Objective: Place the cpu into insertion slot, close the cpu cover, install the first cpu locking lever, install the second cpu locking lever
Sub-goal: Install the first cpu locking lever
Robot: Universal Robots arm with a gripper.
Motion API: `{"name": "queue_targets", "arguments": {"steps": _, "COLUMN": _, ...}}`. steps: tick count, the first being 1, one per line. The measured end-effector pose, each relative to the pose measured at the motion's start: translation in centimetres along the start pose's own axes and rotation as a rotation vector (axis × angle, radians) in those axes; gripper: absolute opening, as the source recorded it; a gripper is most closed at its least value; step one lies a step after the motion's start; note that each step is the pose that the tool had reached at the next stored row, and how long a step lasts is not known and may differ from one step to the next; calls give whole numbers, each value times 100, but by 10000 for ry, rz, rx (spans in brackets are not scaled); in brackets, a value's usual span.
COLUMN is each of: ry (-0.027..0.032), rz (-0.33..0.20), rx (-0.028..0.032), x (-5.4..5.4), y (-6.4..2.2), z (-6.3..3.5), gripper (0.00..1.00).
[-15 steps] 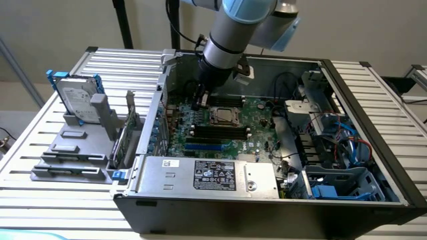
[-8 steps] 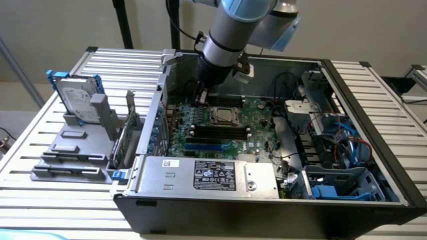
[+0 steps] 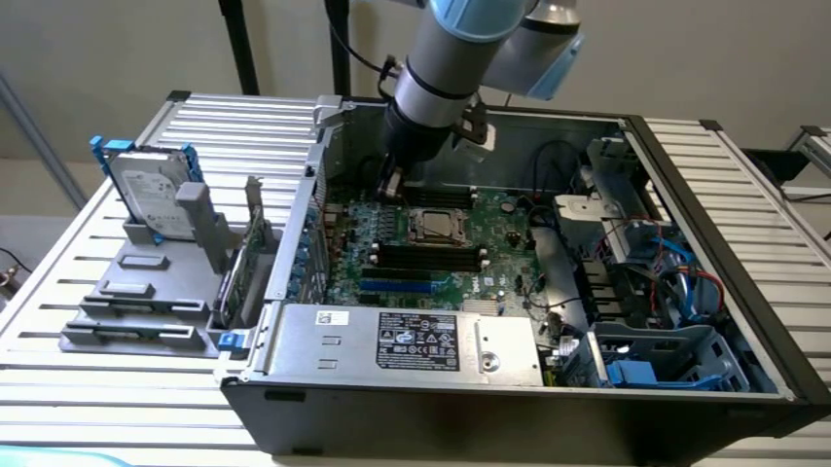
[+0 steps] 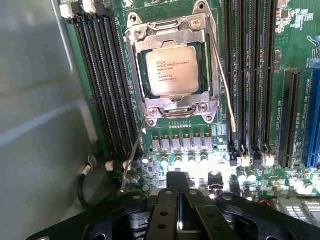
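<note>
in the open computer case (image 3: pixel 493 413), the cpu (image 4: pixel 171 69) sat in the insertion slot (image 4: pixel 142 70) under the lowered cpu cover (image 4: pixel 167 36). the gripper (image 4: pixel 181 192), fingers together, held nothing nearby.

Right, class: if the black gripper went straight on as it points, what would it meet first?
The shut gripper would probably meet the small silver capacitors on the green circuit board first; depth is unclear.

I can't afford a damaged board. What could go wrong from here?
1. The shut gripper sits near a thin locking lever that angles out from the cpu cover; a push could slip off or bend it.
2. Memory slots and capacitors crowd that lever, so a slip might strike them.
</note>
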State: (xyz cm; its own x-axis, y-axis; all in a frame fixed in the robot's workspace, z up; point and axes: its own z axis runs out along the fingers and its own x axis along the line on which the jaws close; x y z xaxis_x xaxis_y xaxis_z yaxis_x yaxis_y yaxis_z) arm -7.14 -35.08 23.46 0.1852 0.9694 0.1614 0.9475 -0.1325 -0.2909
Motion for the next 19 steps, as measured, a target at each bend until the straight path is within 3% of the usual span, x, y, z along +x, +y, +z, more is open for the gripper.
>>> {"name": "queue_targets", "arguments": {"steps": 5, "ry": 261, "rz": 386, "rx": -2, "x": 3, "y": -9, "z": -32, "gripper": 11}}
{"name": "queue_targets", "arguments": {"steps": 9, "ry": 494, "rz": 549, "rx": 44, "x": 3, "y": -22, "z": -53, "gripper": 11}}
{"name": "queue_targets", "arguments": {"steps": 14, "ry": 600, "rz": 668, "rx": 149, "x": -7, "y": -72, "z": -43, "gripper": 11}}
{"name": "queue_targets", "arguments": {"steps": 19, "ry": 848, "rz": 1043, "rx": 133, "x": -10, "y": -87, "z": -39, "gripper": 11}}
